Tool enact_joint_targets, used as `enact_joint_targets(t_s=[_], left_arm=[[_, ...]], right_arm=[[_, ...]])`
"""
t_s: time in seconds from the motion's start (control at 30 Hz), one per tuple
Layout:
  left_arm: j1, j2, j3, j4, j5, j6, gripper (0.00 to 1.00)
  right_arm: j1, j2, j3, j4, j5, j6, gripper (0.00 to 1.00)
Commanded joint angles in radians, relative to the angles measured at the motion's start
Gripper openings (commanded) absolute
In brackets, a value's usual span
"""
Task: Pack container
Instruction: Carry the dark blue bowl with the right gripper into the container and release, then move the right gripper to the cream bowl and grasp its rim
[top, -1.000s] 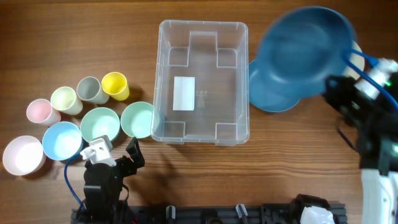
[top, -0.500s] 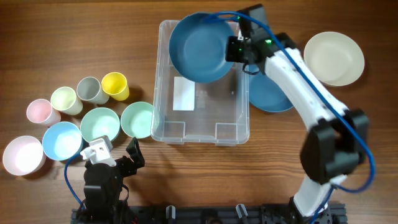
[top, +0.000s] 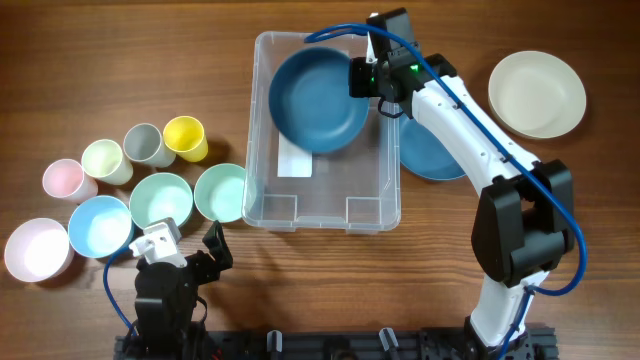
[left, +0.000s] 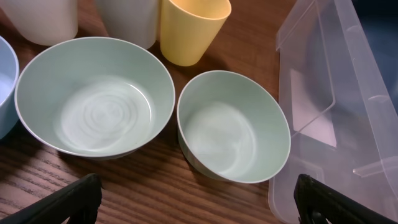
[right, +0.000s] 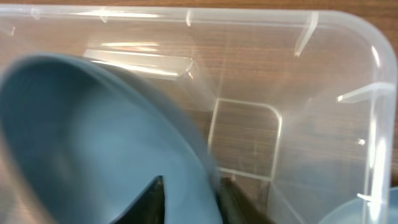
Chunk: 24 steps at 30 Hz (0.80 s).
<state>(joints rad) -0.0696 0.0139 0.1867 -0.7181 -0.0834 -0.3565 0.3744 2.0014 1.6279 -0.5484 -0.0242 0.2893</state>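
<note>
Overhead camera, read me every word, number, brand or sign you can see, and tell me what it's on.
No text can be read in any view.
White label on the base of the container: no print shows on it at this size, and its upper part is hidden under the blue bowl.

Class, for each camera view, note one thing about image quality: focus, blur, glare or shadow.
Overhead: even light, sharp throughout, no strong glare on the container. Left wrist: the smaller green bowl is crisp, with a soft sheen inside. Right wrist: the blue bowl is smeared and out of focus near the lens, and white glare streaks the container's far wall.
</note>
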Motion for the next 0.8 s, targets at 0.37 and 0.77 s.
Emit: enact_joint_targets(t_s=[0.37,0.77], left_arm=[[0.007,-0.006,-0.007,0.002,0.008,0.005,1.0],[0.007,-0.006,-0.007,0.002,0.008,0.005,1.0]], right_arm=[[-0.265,-0.305,0.035,-0.237,0.137,0.098,0.64],[-0.894,-0.114,-0.06,-0.43,-0.06,0.107,0.72]])
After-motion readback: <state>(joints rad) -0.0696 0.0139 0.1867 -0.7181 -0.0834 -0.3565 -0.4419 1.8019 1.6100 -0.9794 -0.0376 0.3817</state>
